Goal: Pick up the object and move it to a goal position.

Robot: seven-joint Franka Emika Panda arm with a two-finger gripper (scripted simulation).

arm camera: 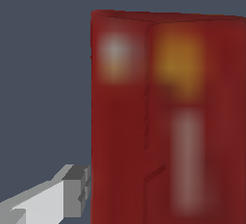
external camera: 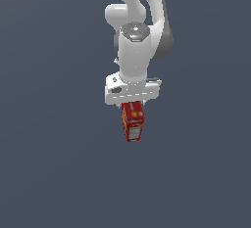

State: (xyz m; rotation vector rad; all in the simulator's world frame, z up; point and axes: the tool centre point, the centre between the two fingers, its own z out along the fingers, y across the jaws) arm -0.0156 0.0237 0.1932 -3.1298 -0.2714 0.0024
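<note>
The red carton (external camera: 132, 121) hangs upright directly under my white gripper (external camera: 132, 108), with its top end between the jaws. The white and yellow-orange printed panels face the exterior camera. In the wrist view the carton (arm camera: 163, 112) fills most of the picture, blurred and very close. One grey finger (arm camera: 72, 189) presses against its side. The other finger is hidden behind the carton. The gripper is shut on the carton.
The white arm (external camera: 132, 51) stands upright above the gripper. Around it is a plain dark blue-grey surface (external camera: 49, 173) with no other objects, edges or goal marker showing.
</note>
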